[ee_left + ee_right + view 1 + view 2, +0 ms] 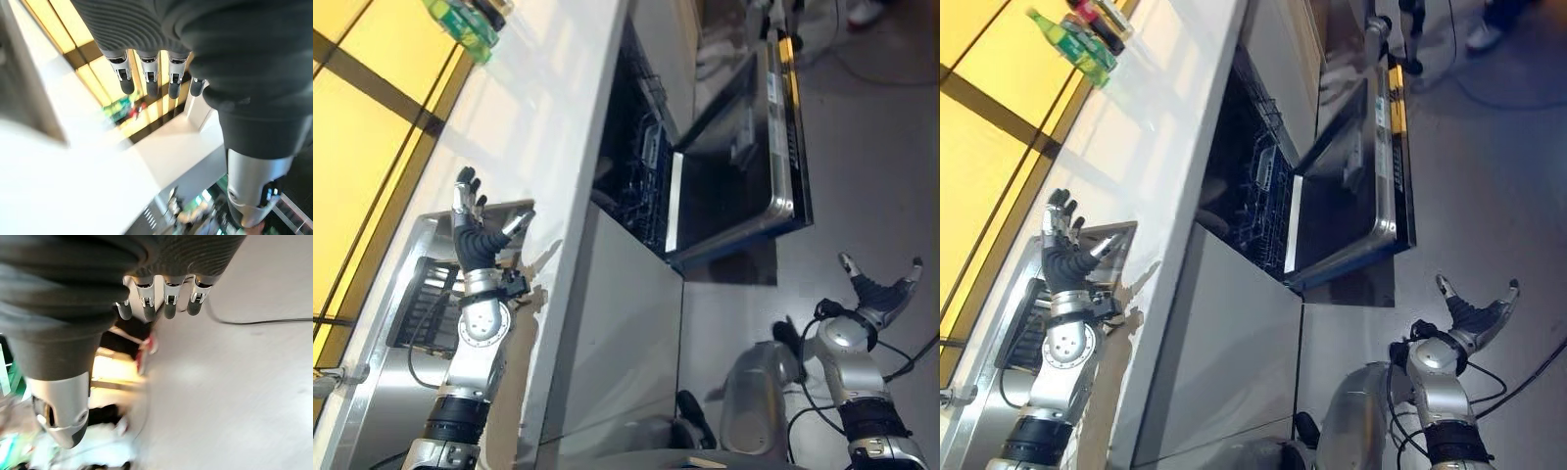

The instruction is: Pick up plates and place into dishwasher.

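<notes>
From the head views, the robot's left hand (pixel 478 235) hovers with fingers spread over the sink (pixel 421 245) in the white counter (pixel 548 117). Its right hand (pixel 1474 313) hangs splayed above the floor. The dishwasher (pixel 651 171) stands open, door (pixel 744 147) dropped. Green bottles (pixel 1077 44) line the counter's far end. Both wrist views show straight, empty fingers (pixel 149 81). I cannot make out any plates.

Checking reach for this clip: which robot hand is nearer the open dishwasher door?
Right. The right robot hand is open above the floor just beside the dishwasher door; the left robot hand is open over the counter, across from it.
</notes>
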